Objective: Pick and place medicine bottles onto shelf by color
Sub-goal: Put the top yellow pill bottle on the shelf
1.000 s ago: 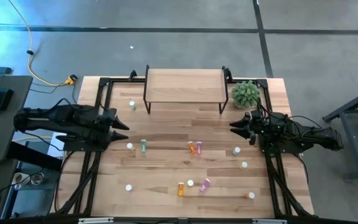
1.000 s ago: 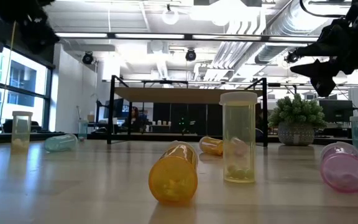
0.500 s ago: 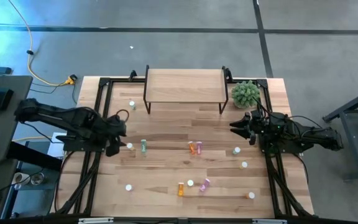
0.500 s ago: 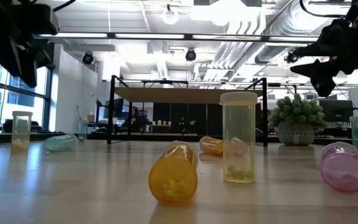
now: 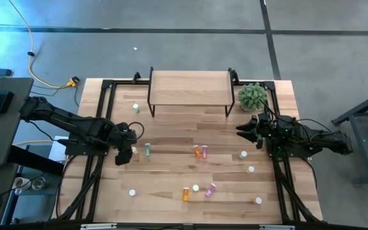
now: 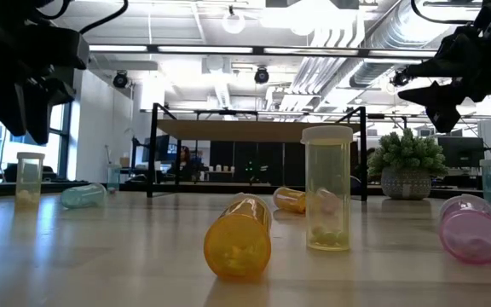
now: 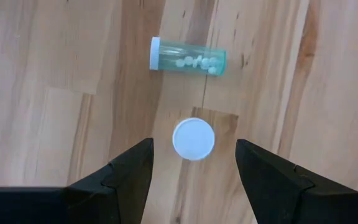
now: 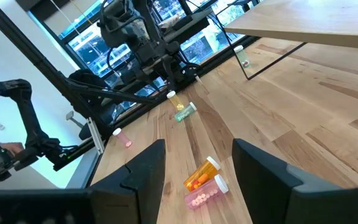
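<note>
Stood by the rig for this one. The medicine bottles were tiny see-through tubes with white caps and little pills inside. I counted twelve, all down on the wooden tabletop (image 5: 171, 131).

Five lay on their sides:
- a green bottle (image 5: 147, 151) out toward 9 o'clock
- an orange bottle (image 5: 197, 152) touching a pink bottle (image 5: 204, 151) near the middle
- a second orange one (image 5: 186, 194) and a second pink one (image 5: 210, 190) down toward 6 o'clock

The other seven stood upright. From above they were mostly just white caps, so I couldn't tell their colours.

The shelf (image 5: 189, 86), a light-wood board on thin black legs, sat at 12 o'clock. One upright bottle (image 5: 135, 107) stood by its 9 o'clock leg, and a green plant ball (image 5: 253, 96) sat just off the shelf's 3 o'clock end.

The left gripper (image 5: 125, 153) hung at the table's 9 o'clock side with its fingers spread wide and nothing clamped. It was straight over one upright capped bottle (image 7: 193, 139), whose cap sat between the two fingers without touching either. The green bottle lay just at that one's 3 o'clock.

The right gripper (image 5: 241, 130) waited in the air at the 3 o'clock edge below the plant. Its fingers were apart and empty.
</note>
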